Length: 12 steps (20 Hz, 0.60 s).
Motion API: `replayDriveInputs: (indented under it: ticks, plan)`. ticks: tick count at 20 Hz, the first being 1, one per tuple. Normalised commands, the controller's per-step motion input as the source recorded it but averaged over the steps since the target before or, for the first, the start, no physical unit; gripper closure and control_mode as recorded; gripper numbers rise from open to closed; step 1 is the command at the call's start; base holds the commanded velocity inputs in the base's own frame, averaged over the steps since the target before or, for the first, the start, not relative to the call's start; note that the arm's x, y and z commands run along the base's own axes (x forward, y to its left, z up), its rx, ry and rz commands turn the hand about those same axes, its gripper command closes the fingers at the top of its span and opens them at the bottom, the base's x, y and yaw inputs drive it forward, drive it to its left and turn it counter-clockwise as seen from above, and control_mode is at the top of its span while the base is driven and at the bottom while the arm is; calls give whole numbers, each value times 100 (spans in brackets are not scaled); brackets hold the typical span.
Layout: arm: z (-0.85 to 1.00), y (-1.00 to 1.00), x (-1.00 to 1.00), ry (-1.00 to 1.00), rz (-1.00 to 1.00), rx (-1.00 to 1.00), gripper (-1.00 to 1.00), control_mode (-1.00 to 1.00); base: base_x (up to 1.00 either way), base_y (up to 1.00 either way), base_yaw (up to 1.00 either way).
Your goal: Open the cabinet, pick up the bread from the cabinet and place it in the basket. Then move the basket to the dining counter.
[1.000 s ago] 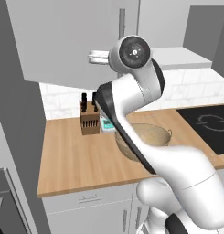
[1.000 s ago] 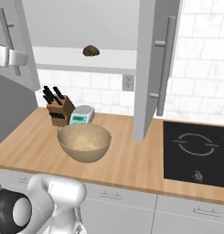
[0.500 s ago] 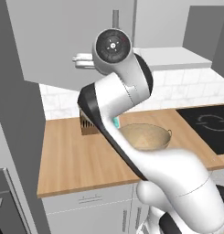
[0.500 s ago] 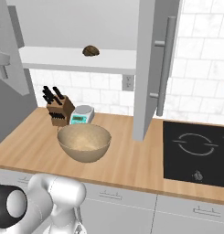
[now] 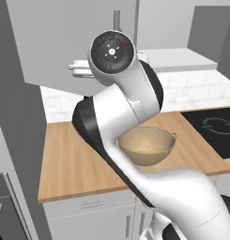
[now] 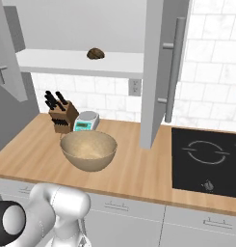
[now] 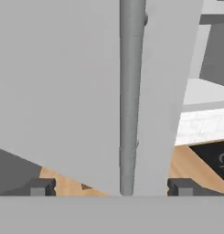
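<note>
1. Hand view: the tool (image 7: 111, 186) faces the cabinet (image 7: 63, 82) door head-on. Its two dark fingertips (image 7: 40, 186) stand far apart, one on each side of the vertical silver handle (image 7: 130, 96), and touch neither the bar nor anything else — wide open, holding nothing.
2. Left base view: the white arm (image 5: 135, 140) rises from the lower right, folds back over the bench (image 5: 74, 164) and lifts its round wrist joint up to the swung-out door, the hand reaching left behind it.
3. Right base view: two cabinet doors stand open — one at the far left edge, one (image 6: 158, 67) hanging down in the middle with its long bar handle.
4. On the open white shelf (image 6: 66, 61) lies one bread (image 6: 95, 53), a small dark lump, alone and well above the bench.
5. One basket (image 6: 88, 150) sits upright on the wood bench backed by white tiles, below the shelf, with nothing visible inside it.
6. Just behind the basket are one knife block (image 6: 60, 116) and one small scale (image 6: 86, 121), side by side.
7. One black hob (image 6: 206, 157) is set into the bench to the right, well apart from the basket.
</note>
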Motion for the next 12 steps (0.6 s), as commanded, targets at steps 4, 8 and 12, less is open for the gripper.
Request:
replayDriveInputs:
  ticks: [4,8,12]
  plan:
    - [-18,-64,-59,-16,7,25,-100,-100,0,0,0]
    - [-71,-100,-22,-29,16,68,-100,-100,0,0,0]
    - [-68,-100,11,-14,17,78,-100,-100,0,0,0]
